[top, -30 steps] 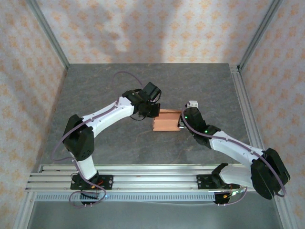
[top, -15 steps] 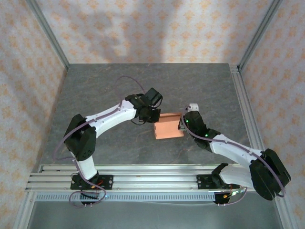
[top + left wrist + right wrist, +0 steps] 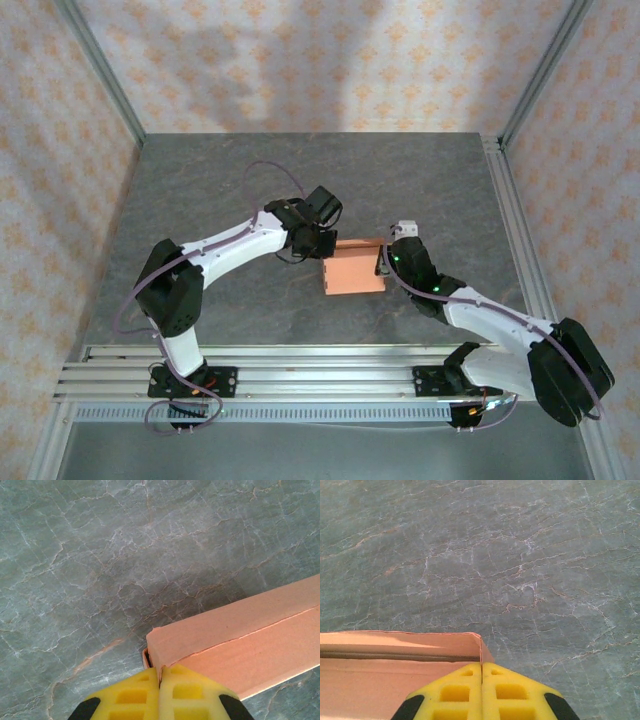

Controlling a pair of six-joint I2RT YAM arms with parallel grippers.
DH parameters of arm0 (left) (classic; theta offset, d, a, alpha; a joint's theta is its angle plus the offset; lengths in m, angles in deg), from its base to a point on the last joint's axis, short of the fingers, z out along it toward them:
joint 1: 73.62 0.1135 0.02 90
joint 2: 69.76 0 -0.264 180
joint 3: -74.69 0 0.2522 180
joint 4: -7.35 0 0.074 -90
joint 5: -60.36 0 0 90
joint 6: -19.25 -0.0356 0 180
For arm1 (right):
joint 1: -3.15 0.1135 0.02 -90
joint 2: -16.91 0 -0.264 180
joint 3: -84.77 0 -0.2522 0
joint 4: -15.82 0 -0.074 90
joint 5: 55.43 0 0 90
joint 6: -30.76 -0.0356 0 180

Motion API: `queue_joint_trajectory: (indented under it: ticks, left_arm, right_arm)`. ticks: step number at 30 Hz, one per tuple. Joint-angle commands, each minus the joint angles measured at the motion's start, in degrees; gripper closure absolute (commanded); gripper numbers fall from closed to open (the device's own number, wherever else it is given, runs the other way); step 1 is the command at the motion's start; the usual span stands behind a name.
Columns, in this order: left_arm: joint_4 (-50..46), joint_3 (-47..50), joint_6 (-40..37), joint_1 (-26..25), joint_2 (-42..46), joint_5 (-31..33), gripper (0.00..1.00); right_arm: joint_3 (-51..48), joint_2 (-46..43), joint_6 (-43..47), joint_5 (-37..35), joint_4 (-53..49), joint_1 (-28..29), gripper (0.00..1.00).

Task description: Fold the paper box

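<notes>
near the table point(image 3: 230, 190) centre, the paper box point(image 3: 354, 272) is pinched at opposite ends by the clenched left gripper point(image 3: 160, 672) and right gripper point(image 3: 481, 667); the thin card could be torn or let slip by an uneven pull.

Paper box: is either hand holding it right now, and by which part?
Both. The left hand pinches the paper box by a card edge at its left-end corner; the right hand pinches the upright wall at its right end.
</notes>
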Motion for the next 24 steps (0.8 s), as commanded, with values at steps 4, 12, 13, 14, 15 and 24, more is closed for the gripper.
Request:
queue_joint_trajectory:
  ticks: [4,12,13,14,15,24]
  left_arm:
    - [3.14,-1.98,-0.44,-0.71,0.93,2.17,1.00]
    - [5.22,-3.60,-1.55,-0.70,0.18,3.62,1.00]
    - [5.54,-3.60,-1.56,-0.75,0.11,3.83,1.00]
    - [6.04,-3.61,-1.62,-0.79,0.17,4.10,1.00]
    - [6.33,-3.60,-1.57,-0.76,0.26,4.44,1.00]
    - [8.68,-2.11,-1.09,-0.75,0.82,7.09,1.00]
  right_arm:
    - [-1.25,-1.88,1.36,1.22,5.54,0.51,1.00]
    - [-1.25,-0.10,2.69,0.35,10.68,0.51,1.00]
    - [-1.38,0.25,2.85,0.26,11.63,0.52,1.00]
    - [-1.47,0.66,2.98,0.17,12.50,0.51,1.00]
    - [-1.56,1.18,3.24,0.16,13.63,0.51,1.00]
    - [-3.35,4.41,4.06,-0.34,21.33,0.51,1.00]
